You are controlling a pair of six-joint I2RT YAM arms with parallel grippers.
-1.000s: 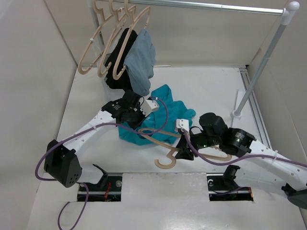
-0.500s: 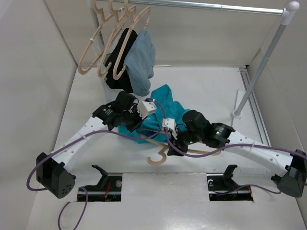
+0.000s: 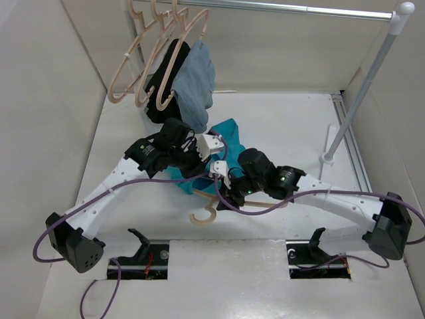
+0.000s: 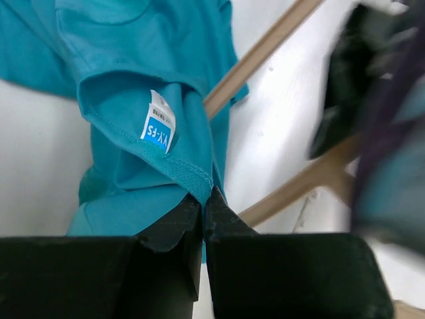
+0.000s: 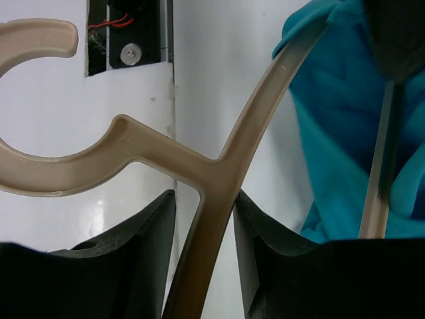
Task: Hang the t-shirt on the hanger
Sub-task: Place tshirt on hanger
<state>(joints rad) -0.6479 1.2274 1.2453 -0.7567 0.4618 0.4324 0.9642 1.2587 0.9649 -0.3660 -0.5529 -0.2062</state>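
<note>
Shifted toward nine o'clock, the hanger (image 5: 218, 169) sits clamped at its neck in the right claw (image 5: 202, 219); the left claw (image 4: 204, 207) pinches the collar hem of the t-shirt (image 4: 133, 60).

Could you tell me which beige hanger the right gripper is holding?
The hanger lying by the t-shirt: the right gripper is closed around its neck, while the other hangers hang from the rail.

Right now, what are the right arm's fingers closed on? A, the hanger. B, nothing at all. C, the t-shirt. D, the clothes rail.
A: in the right wrist view the hanger sits pinched between the right fingers, gripped at its neck just by the hook.
</note>
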